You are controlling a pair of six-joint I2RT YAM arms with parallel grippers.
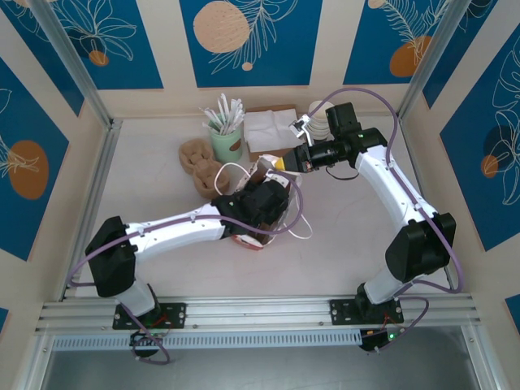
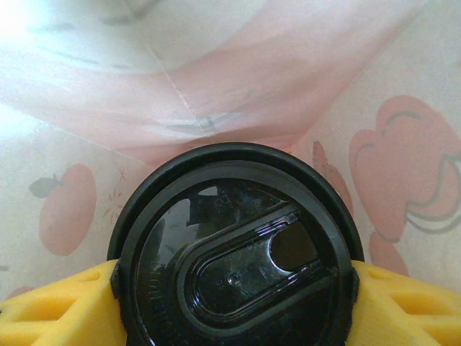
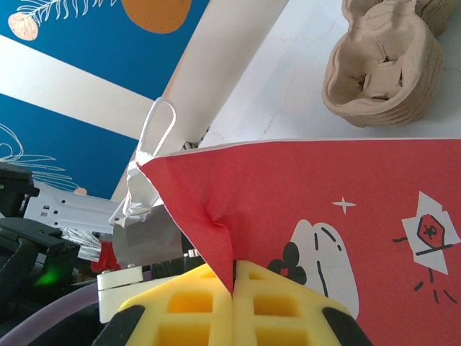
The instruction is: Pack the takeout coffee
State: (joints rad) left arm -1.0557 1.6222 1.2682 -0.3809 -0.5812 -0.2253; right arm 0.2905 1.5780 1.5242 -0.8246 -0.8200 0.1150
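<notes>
Inside the bag (image 2: 216,79), between the left gripper's (image 2: 232,306) yellow fingers (image 2: 50,310): coffee (image 2: 238,252), clamped at the lid's edge from both sides. Lid faces the wrist camera, so the long axis runs straight off the jaws, deeper into the bag. Up at the bag's red rim (image 3: 216,216), right gripper (image 3: 234,285) with jaws together on the paper, holding the mouth open. Probably calls for travel along that same axis, then release. Left arm nearer by far; right serves as anchor.
</notes>
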